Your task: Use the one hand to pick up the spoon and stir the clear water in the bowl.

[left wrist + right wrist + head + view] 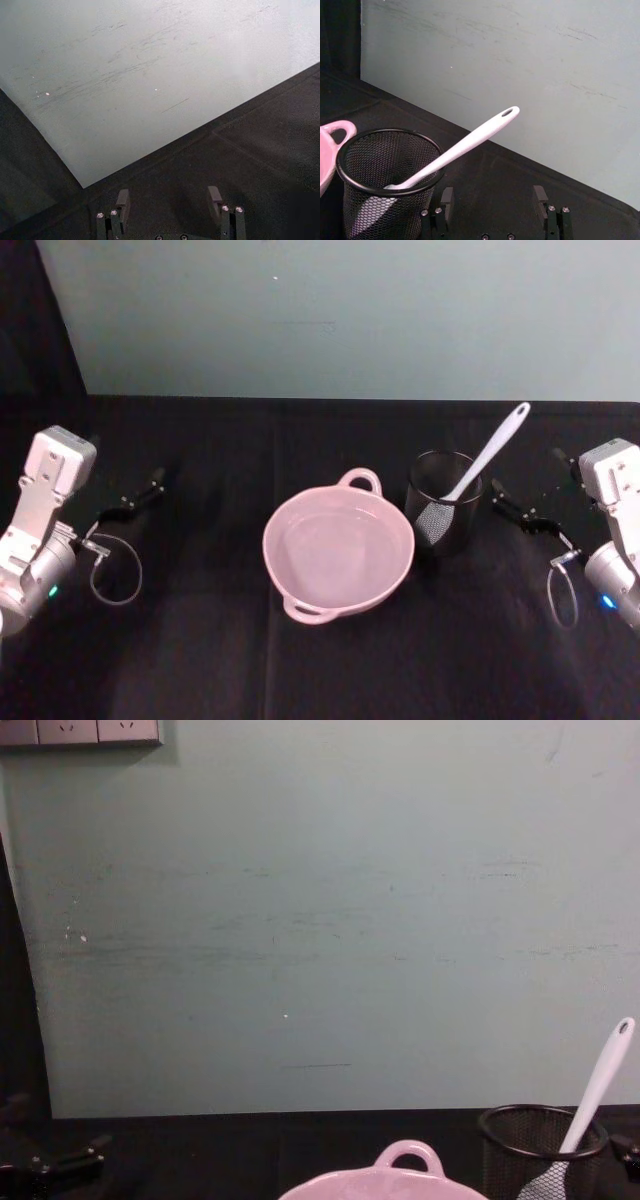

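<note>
The spoon [487, 455] stands head-down in the cup [443, 502], its handle leaning up and out toward the right. The cup is just beside the bowl [281, 523]. We see clear water in the bowl and nothing dipped in it. Our right gripper [493, 202] sits near the cup but apart from it, jaws wide and empty. Our left gripper [168, 200] is parked at the far left, also wide and empty. We judge that nothing is done yet: grasping the spoon, carrying it to the bowl and stirring are all left.
</note>
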Available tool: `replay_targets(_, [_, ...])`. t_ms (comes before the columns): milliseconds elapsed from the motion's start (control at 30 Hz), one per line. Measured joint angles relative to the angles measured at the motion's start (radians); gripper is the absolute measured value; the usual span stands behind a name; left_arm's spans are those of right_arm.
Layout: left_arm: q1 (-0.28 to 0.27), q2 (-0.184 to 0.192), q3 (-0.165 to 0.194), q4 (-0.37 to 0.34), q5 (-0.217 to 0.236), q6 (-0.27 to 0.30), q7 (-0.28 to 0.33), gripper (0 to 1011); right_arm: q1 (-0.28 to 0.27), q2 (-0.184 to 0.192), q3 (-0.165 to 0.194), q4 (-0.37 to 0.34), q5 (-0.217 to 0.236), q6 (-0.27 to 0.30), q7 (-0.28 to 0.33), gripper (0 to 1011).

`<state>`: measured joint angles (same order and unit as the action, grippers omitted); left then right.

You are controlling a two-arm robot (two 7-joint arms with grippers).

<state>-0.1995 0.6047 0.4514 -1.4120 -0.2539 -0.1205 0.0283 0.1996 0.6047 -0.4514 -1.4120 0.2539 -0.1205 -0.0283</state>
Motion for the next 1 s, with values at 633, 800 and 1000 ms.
replay_targets(633, [0.0, 0.0, 0.0, 0.0, 0.0, 0.0, 0.0, 1011, -0.17, 0.019, 0.167, -0.176, 0.224, 0.03, 0.079, 1003])
replay_targets(800, [0.0, 0.0, 0.0, 0.0, 0.0, 0.0, 0.0, 1011, -0.187, -0.025, 0.236, -0.215, 0.427, 0.114, 0.169, 1003])
replay_targets(1000, [0.0, 0.0, 0.0, 0.0, 0.0, 0.0, 0.0, 1011, -0.155, -0.093, 0.285, -0.188, 0.629, 0.242, 0.245, 1003])
